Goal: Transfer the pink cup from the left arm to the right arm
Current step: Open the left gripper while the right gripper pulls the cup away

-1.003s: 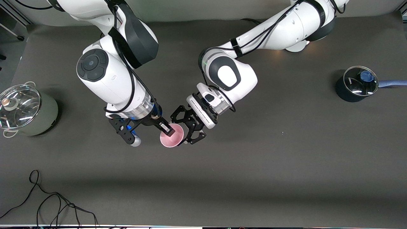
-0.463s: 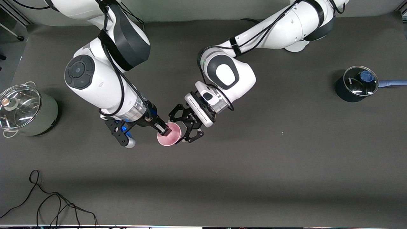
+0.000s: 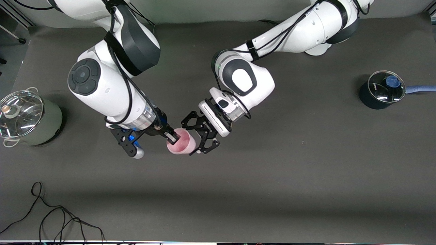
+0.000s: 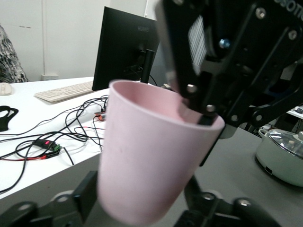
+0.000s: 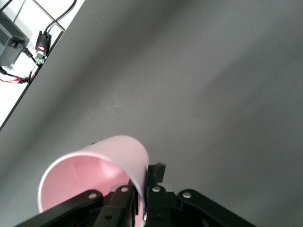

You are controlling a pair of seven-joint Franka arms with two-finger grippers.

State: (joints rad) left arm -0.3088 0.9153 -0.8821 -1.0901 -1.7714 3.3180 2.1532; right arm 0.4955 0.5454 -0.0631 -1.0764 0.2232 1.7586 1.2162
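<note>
The pink cup [image 3: 182, 143] hangs tilted above the middle of the table, between the two grippers. My right gripper [image 3: 172, 137] is shut on its rim, one finger inside the cup [image 5: 118, 153] and one outside, as the right wrist view shows [image 5: 144, 184]. My left gripper [image 3: 195, 136] is open around the cup's lower body. In the left wrist view the cup [image 4: 151, 156] stands between that gripper's spread fingers [image 4: 142, 201]. The right gripper's fingers [image 4: 189, 101] show there at the rim.
A pale green pot [image 3: 41, 126] with a glass lid stands at the right arm's end of the table. A dark pot [image 3: 374, 100] with a glass lid and blue handle stands at the left arm's end. A black cable [image 3: 58, 217] lies near the front edge.
The right gripper has barely moved, with its grip on the rim. The left gripper's jaws have spread from the cup's body, and the cup now tilts.
</note>
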